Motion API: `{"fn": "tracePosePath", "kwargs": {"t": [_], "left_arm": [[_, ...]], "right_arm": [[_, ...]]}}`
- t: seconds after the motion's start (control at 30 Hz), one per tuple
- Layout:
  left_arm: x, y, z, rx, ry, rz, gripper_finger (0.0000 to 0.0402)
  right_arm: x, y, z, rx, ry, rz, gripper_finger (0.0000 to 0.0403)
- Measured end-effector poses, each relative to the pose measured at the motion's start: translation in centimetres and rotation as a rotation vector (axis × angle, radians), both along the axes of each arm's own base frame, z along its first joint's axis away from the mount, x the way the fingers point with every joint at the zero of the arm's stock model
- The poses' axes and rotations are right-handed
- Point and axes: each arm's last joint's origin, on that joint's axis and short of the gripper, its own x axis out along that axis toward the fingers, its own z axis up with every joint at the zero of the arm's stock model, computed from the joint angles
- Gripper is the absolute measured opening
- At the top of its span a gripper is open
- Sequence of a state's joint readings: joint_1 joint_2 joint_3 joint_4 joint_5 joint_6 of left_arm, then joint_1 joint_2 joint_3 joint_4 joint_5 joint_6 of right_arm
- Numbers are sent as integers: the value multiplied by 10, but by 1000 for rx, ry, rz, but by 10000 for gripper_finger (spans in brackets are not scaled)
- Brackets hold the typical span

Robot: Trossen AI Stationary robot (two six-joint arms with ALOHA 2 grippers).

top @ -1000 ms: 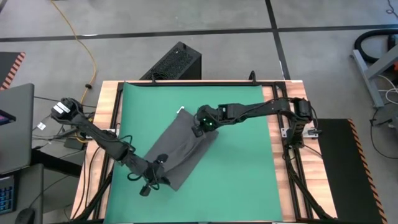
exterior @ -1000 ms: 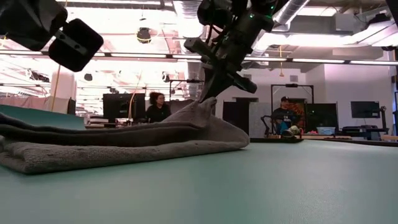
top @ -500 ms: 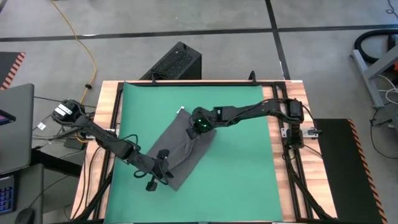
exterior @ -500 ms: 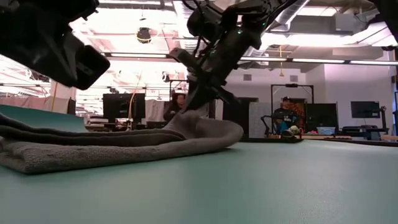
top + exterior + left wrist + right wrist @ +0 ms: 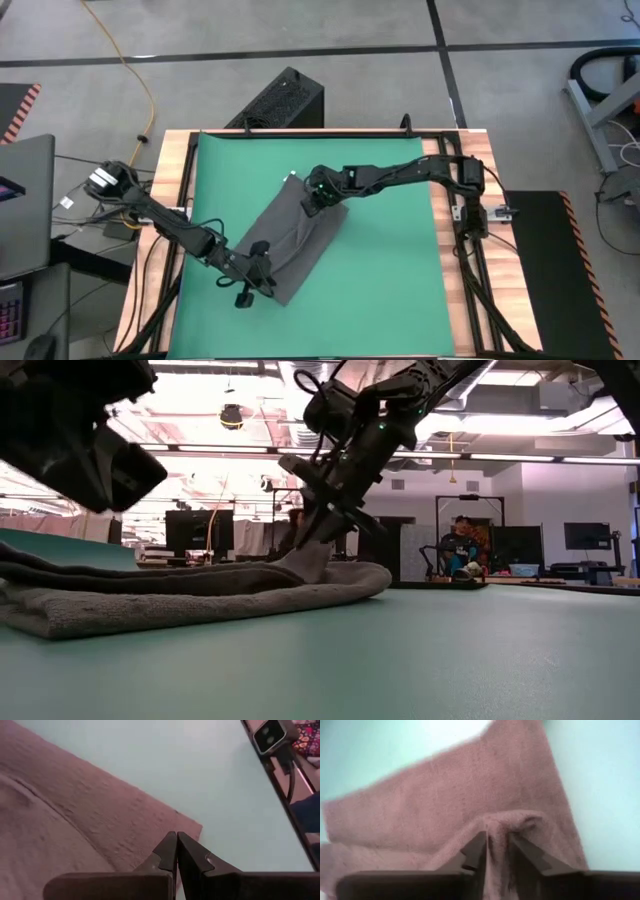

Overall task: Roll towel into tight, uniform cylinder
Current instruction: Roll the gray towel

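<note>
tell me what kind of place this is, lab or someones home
Most likely a robotics lab or open workshop: a wooden-edged table with a green mat, ceiling strip lights, and people seated at monitors behind.

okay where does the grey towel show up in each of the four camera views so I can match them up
High view: towel lies diagonally at the mat's centre, between both arms.
Low view: towel is a flat folded heap at left, one edge pinched upward.
Left wrist view: towel fills the left side.
Right wrist view: towel fills the middle.
Shared landmark: the green mat beneath it.
</note>
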State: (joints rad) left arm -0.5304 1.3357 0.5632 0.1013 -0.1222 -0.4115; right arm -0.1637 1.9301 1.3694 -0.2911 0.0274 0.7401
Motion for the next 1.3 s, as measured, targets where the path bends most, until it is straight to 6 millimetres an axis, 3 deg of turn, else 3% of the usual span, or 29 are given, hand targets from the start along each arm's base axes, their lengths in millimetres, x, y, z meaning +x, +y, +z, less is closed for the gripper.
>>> {"fn": "tracePosePath", "kwargs": {"t": [0.23, 0.33, 0.47, 0.73, 0.97, 1.1, 1.3], "left_arm": [[-14, 8, 24, 47, 43, 67, 0], [-26, 7, 41, 114, 38, 79, 0], [-44, -6, 57, 164, -16, -45, 0], [-63, -35, 35, 221, 70, -123, 0], [-59, -41, 18, 515, 14, -143, 5], [-57, -41, 16, 433, 58, -156, 33], [-59, -44, 16, 336, 120, -212, 107]], "right_arm": [[1, -7, 5, 12, -28, 80, 195], [-3, -5, 20, -86, -46, 146, 207], [-12, -1, 51, -232, -95, 213, 203], [-29, 6, 83, -295, -126, 229, 190], [-30, 21, 80, -312, -91, 311, 189], [-32, 28, 77, -260, -64, 374, 189], [-36, 35, 72, -251, -3, 420, 189]]}}
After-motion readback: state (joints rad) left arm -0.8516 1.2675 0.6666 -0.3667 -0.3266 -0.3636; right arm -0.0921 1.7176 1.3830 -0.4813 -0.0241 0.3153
